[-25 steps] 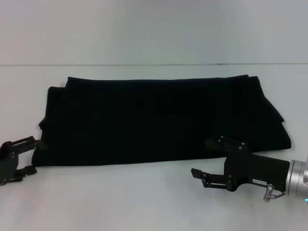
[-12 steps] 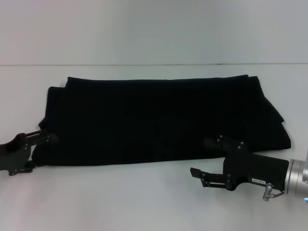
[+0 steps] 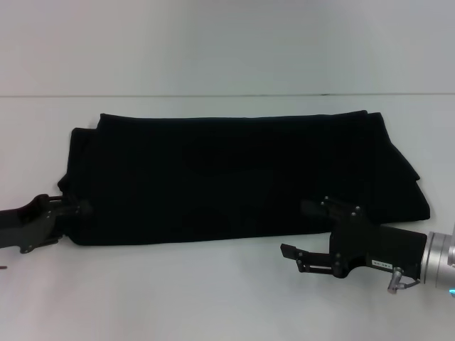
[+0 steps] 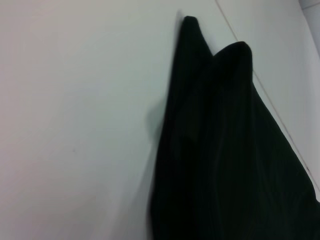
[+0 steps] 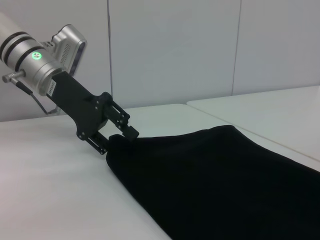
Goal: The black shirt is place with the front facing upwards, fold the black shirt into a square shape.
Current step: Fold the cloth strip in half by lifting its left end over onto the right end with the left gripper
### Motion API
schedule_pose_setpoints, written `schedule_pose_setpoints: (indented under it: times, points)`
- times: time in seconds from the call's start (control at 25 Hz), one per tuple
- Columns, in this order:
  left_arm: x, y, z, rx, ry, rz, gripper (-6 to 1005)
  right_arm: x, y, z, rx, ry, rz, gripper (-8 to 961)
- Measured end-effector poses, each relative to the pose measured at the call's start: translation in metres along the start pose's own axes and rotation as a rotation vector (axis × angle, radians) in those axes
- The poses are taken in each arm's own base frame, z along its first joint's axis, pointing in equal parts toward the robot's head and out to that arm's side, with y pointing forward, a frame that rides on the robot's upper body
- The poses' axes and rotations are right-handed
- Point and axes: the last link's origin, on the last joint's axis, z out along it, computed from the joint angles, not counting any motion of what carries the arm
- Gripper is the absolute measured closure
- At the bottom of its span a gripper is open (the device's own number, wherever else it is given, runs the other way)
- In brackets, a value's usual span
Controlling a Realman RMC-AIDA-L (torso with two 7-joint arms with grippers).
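Note:
The black shirt (image 3: 234,177) lies folded into a long band across the white table; its lettering and neck label are hidden. My left gripper (image 3: 75,208) is at the shirt's near left corner. In the right wrist view the left gripper (image 5: 112,139) is open, with one finger above and one below that corner of the shirt (image 5: 225,180). My right gripper (image 3: 302,231) is open at the shirt's near edge towards the right, with one finger over the cloth and the other over the table. The left wrist view shows only the shirt's end (image 4: 235,165).
The white table (image 3: 178,298) extends in front of the shirt and behind it to a seam line (image 3: 213,95). A pale wall (image 5: 175,50) stands beyond the table in the right wrist view.
My left gripper has moved right and turned flatter, reaching the shirt's near left corner. My right gripper has not moved. The shirt has not moved.

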Motion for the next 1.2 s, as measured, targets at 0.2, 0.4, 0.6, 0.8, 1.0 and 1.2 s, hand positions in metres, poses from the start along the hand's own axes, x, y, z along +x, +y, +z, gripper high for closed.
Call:
schedule_pose_setpoints:
  times: [0.2,0.4,0.6,0.8,1.0,1.2]
  points:
    - [-0.001,0.0,0.002,0.005,-0.006,-0.001,475,0.0,0.0,0.001,-0.005,0.002,-0.002,33]
    - [0.0,0.0,0.001,0.011,-0.004,-0.002,644,0.0,0.0,0.001,-0.005,0.002,-0.002,33]
    - [0.001,-0.001,0.001,0.014,0.0,0.013,773,0.0,0.001,0.001,-0.009,0.005,-0.002,33]
    - [0.001,-0.002,0.0,0.018,0.006,0.015,892,0.0,0.001,0.001,-0.011,0.005,-0.001,33]
    - [0.005,-0.007,-0.006,0.033,0.029,0.013,955,-0.001,0.0,0.001,-0.004,-0.002,0.008,33]
    - [0.021,-0.015,-0.029,0.066,0.099,0.026,973,-0.003,-0.002,0.001,-0.002,-0.006,0.016,33]
